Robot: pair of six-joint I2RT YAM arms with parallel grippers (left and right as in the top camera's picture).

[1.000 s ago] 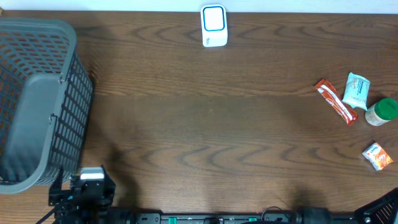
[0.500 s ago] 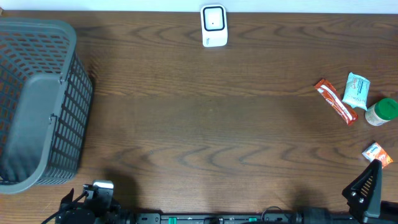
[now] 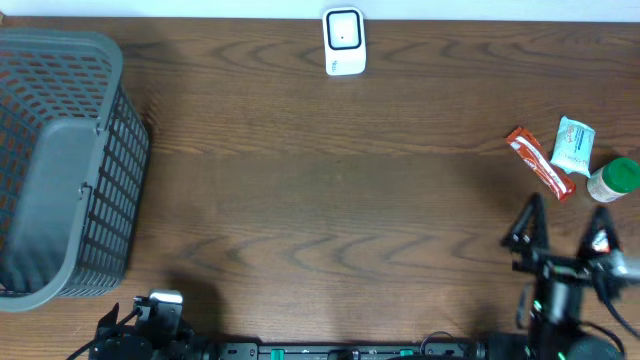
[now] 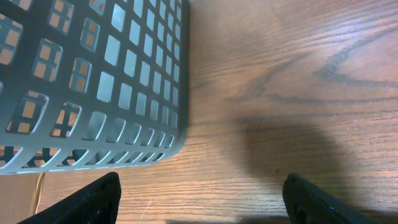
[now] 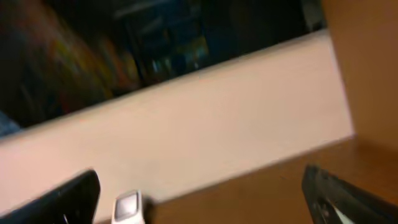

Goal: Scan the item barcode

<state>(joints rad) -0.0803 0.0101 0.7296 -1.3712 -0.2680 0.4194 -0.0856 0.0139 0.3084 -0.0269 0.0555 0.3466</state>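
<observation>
The white barcode scanner (image 3: 343, 40) stands at the table's far edge, centre, and shows small and blurred in the right wrist view as the scanner (image 5: 127, 206). Items lie at the right: a red-orange bar (image 3: 538, 162), a teal packet (image 3: 573, 145) and a green-lidded jar (image 3: 613, 180). My right gripper (image 3: 563, 234) hangs open just below them, over a small orange packet (image 3: 600, 241) that peeks out by one finger. Nothing is between its fingers. My left gripper (image 4: 202, 205) is open and empty over bare wood beside the basket.
A large grey slatted basket (image 3: 60, 160) fills the left side; its wall (image 4: 93, 81) is close to my left gripper. The left arm's base (image 3: 150, 320) sits at the front left edge. A pale wall lies behind the table.
My right arm has come up from the front right corner to hover over the small orange packet. My left arm dropped back from the basket's corner toward the front edge, then held still.
</observation>
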